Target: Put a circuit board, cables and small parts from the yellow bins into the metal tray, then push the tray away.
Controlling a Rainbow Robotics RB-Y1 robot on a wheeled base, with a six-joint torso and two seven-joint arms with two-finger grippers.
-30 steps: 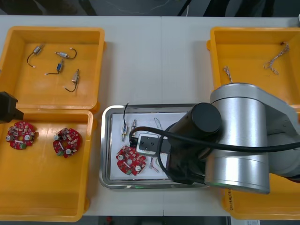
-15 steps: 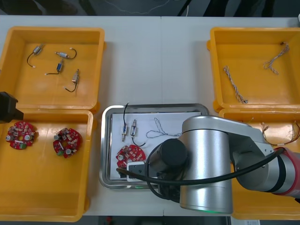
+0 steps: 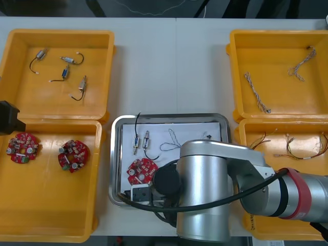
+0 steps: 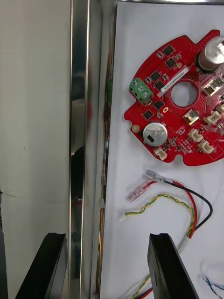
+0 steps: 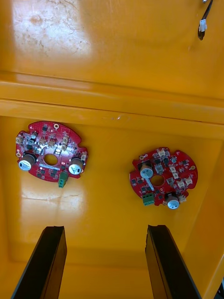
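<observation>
One tray rim (image 4: 80, 140) within right pincer (image 4: 107, 239)

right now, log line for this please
right gripper open over metal tray rim | left gripper open above yellow bin | circuit board in tray

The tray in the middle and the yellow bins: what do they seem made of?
Shiny rectangular tray: probably polished metal, perhaps steel; its rim reflects like a mirror, the inside is white. Yellow rectangular bins: likely moulded plastic; smooth, glossy, with soft highlights.
</observation>
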